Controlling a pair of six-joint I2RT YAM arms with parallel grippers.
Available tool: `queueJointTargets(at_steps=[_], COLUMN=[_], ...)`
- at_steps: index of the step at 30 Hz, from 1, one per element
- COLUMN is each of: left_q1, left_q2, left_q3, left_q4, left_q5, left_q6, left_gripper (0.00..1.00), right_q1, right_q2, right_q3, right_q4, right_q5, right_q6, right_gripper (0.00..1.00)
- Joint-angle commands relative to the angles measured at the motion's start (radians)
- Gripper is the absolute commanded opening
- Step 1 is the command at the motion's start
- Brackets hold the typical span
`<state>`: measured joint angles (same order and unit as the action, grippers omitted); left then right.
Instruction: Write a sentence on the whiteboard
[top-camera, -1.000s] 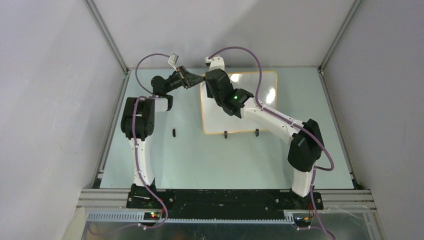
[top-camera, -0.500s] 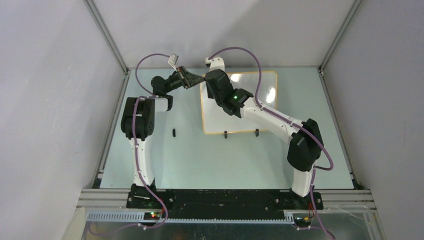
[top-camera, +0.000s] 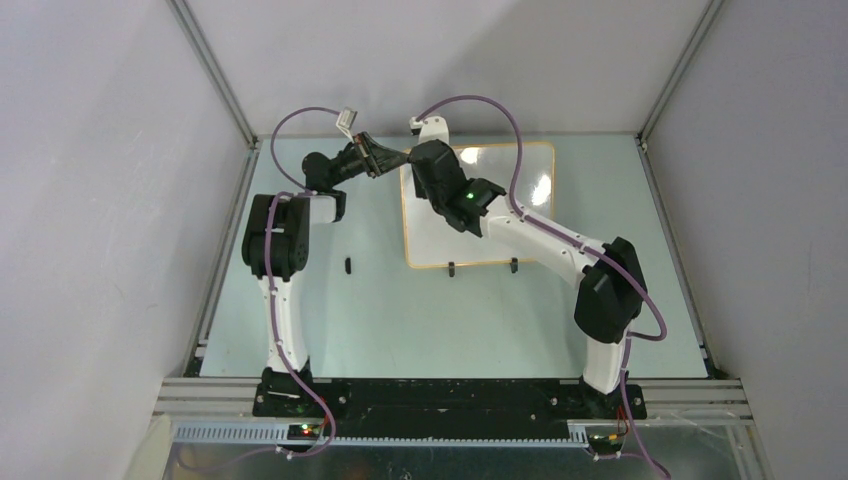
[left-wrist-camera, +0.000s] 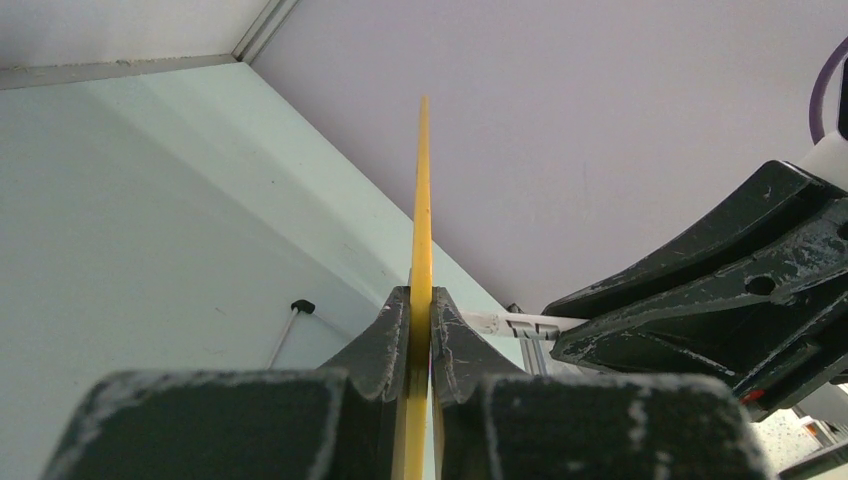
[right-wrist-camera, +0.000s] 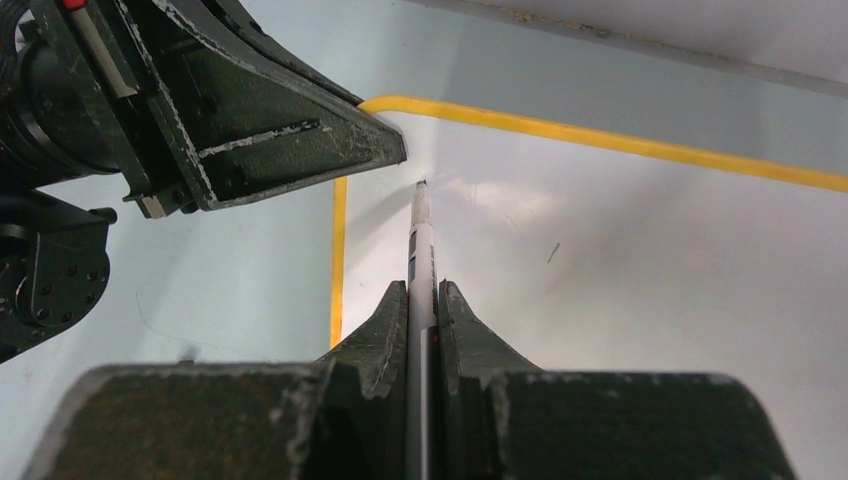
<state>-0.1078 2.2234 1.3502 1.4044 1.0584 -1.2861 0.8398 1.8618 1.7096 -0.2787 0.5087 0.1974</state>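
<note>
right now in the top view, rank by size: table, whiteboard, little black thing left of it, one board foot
1. table
2. whiteboard
3. little black thing and board foot: they look alike, so not ranked

The pale green table (top-camera: 440, 320) carries the whiteboard (top-camera: 520, 225) at about 12 o'clock from its middle. The board's far rim lies close to the table's far edge, and its two small black feet (top-camera: 451, 268) are on the side facing 6 o'clock. A small black piece (top-camera: 348, 265), too small to identify, lies alone on the table at 9 o'clock, apart from the board's near left corner.
</note>
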Motion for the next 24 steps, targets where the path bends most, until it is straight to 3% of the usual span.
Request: queueJointTargets(at_steps=[1,24], left_q1=[0.008,0.009], left_q2=[-0.003,-0.006], left_q3=[0.022,0.02], left_q4=[0.061,0.068], left_q5=[-0.006,-0.004], left_q6=[-0.025,-0.028], left_gripper=[0.0,0.0], right_q1=[0.008,0.036], right_q2=[-0.028,-0.086], right_q3=[-0.015,-0.113], right_q4=[0.019,0.03], right_q5=[0.021,0.046], right_q6=[0.004,0.03], right_gripper=[0.0,0.0])
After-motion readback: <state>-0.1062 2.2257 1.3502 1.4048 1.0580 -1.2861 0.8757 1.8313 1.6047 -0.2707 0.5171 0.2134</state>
